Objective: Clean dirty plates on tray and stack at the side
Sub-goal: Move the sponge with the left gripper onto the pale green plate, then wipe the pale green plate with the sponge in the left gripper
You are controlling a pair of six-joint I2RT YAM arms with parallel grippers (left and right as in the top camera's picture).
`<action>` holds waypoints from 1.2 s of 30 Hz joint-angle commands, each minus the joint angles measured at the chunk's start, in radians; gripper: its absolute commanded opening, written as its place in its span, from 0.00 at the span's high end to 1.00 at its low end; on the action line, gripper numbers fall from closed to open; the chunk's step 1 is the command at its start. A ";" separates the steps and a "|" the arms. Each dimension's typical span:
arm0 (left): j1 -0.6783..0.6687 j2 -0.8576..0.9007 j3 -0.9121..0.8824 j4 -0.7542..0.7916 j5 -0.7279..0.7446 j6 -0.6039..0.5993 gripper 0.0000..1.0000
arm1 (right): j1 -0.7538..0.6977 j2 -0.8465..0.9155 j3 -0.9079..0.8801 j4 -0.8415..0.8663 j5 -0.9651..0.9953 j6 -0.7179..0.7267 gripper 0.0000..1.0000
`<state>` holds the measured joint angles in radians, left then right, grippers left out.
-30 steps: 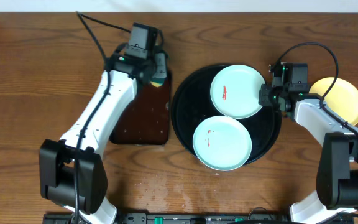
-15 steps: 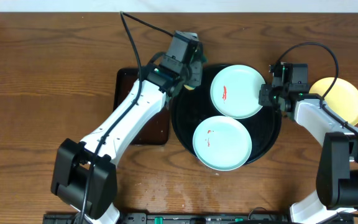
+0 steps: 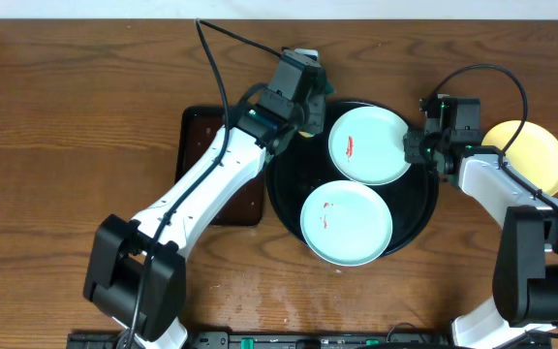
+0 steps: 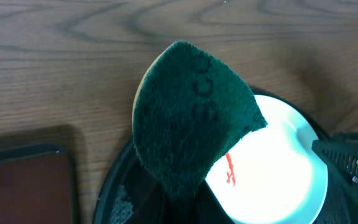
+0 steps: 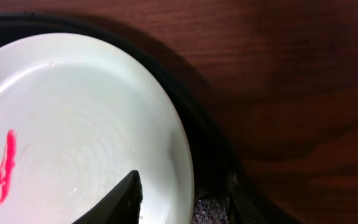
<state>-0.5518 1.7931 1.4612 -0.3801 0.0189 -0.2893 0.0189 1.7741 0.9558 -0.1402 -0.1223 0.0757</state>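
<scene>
Plates on black tray [image 3: 284, 184]: upper plate [image 3: 368, 143], lower plate [image 3: 347, 223], red-smeared. Yellow plate [image 3: 539, 155] lay on tabletop [image 3: 66, 116], partly behind right arm [image 3: 492, 189]. Left gripper [image 3: 310, 102] apparently clamped green sponge [image 4: 191, 118]; right gripper [image 3: 413, 150] touched upper plate's rim, grip indiscernible.

Sponge [image 4: 191, 118] hides L jaws; plate [image 5: 86, 124] cut off at frame edge.

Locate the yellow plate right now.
Overhead, the yellow plate sits on the tabletop at the far right, outside the black tray, beside the right arm.
</scene>
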 commanded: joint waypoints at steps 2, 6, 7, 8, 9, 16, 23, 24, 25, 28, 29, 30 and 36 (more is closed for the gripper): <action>-0.015 0.047 0.033 0.031 -0.012 -0.041 0.93 | 0.008 0.012 0.009 0.003 0.003 -0.003 0.55; -0.035 0.106 0.033 0.089 0.000 -0.080 0.92 | 0.007 0.012 0.009 0.003 0.002 -0.003 0.52; -0.042 0.123 0.033 0.108 0.011 -0.079 0.93 | 0.007 0.012 0.009 0.003 0.002 -0.002 0.52; -0.050 0.139 0.033 0.126 0.021 -0.079 0.93 | 0.007 0.012 0.009 0.003 0.002 -0.002 0.52; -0.057 0.154 0.033 0.141 0.026 -0.079 0.92 | 0.007 0.012 0.009 0.002 0.002 -0.002 0.52; -0.088 0.227 0.033 0.201 0.025 -0.079 0.92 | 0.007 0.012 0.009 0.002 0.002 -0.003 0.71; -0.101 0.257 0.033 0.262 0.021 -0.079 0.92 | 0.007 0.012 0.009 0.013 0.002 -0.003 0.64; -0.101 0.258 0.033 0.271 0.021 -0.079 0.93 | 0.007 0.012 0.009 0.017 0.002 -0.003 0.63; -0.101 0.258 0.033 0.279 0.022 -0.079 0.93 | 0.007 0.012 0.009 0.020 0.002 -0.003 0.62; -0.106 0.258 0.033 0.293 0.022 -0.080 0.93 | 0.007 0.013 0.009 0.033 0.002 -0.003 0.63; -0.108 0.258 0.033 0.293 0.022 -0.079 0.93 | 0.007 0.013 0.009 0.038 0.002 -0.003 0.63; -0.111 0.258 0.033 0.293 0.022 -0.079 0.92 | 0.007 0.013 0.009 0.040 0.002 -0.003 0.64; -0.133 0.261 0.033 0.292 0.022 -0.079 0.92 | 0.008 0.031 0.008 0.032 0.002 -0.003 0.69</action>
<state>-0.6701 2.0426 1.4612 -0.0959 0.0460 -0.3634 0.0189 1.7756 0.9558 -0.1070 -0.1200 0.0742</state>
